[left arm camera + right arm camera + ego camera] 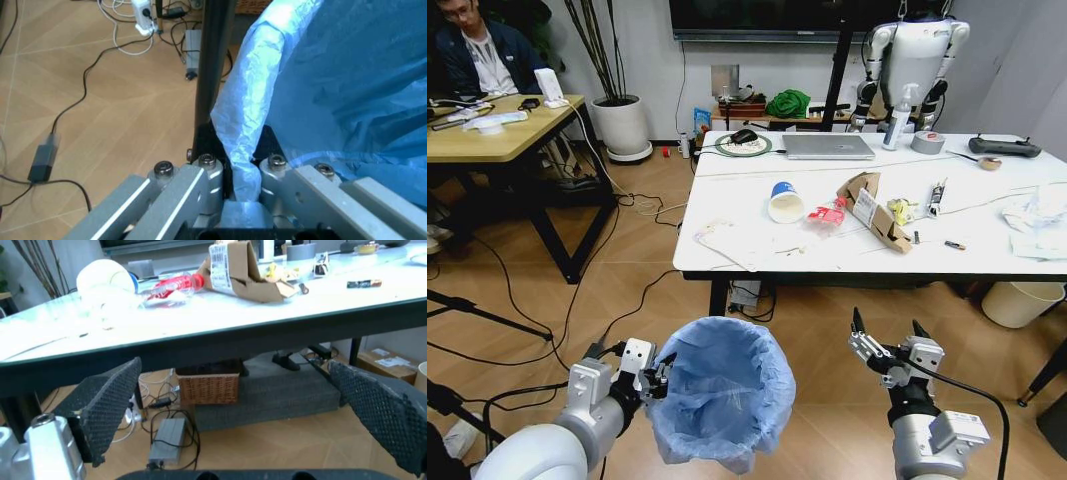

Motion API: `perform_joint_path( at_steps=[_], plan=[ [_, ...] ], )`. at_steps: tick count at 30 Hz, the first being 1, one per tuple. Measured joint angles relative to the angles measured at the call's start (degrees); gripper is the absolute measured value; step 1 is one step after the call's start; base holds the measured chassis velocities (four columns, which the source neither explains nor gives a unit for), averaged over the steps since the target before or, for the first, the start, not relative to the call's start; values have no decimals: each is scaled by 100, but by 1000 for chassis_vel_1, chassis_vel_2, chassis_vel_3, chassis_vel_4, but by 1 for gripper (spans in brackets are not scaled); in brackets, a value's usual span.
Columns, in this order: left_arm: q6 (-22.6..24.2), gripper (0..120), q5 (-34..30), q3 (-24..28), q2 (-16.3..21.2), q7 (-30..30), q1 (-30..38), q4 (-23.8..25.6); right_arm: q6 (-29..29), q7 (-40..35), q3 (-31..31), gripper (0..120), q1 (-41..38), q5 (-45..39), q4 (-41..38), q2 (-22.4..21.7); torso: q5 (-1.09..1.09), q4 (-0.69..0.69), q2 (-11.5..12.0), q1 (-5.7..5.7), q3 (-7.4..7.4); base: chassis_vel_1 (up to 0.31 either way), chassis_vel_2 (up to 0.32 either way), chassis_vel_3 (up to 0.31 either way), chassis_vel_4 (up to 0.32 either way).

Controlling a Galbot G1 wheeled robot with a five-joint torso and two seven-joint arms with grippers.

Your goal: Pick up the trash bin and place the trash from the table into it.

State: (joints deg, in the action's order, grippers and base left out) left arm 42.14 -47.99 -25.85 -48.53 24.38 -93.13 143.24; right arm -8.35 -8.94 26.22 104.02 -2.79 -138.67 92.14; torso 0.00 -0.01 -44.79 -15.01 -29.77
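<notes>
Glossy white marble-look table [757, 225] on slim black legs, over warm wooden flooring strewn with cables; wooden desk [502, 135] off to the left. Scattered on top: paper cup [785, 203] tipped on its side, mouth facing the robot; crushed bottle [828, 213]; cardboard piece [875, 210] lying long-axis diagonally toward the front edge; tissues [1037, 215] at far right. Below, the trash bin [722, 390], upright, mouth upward, rim pinched by the left gripper [655, 380]. Right gripper [889, 342] spread wide, holding nothing, before the table edge.

No legible text on the labels
</notes>
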Motion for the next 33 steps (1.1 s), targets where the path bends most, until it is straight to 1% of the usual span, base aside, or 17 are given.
perform_joint_path(
  at_steps=[15, 19, 29, 33],
  plan=[
    [0, 2, 42, -5, 7, -23, -7, 0, -5, 15, -40, 100, 95, 47, -74, 0, 0, 0, -352, -146, -205, 0, 0, 0, 0],
    [0, 2, 72, 9, 13, -27, -22, 0, -6, 17, -39, 100, 117, 54, -123, 0, 0, 0, -483, -205, -278, 0, 0, 0, 0],
    [0, 2, 94, 5, 12, -34, -72, 0, -4, 53, -33, 100, 149, 57, -185, 0, 0, 0, -712, -302, -409, 0, 0, 0, 0],
    [0, 2, 99, 4, 20, -34, -101, 0, -6, 55, -15, 100, 166, 44, -231, 0, 0, 0, -845, -359, -486, 0, 0, 0, 0]
  ],
)
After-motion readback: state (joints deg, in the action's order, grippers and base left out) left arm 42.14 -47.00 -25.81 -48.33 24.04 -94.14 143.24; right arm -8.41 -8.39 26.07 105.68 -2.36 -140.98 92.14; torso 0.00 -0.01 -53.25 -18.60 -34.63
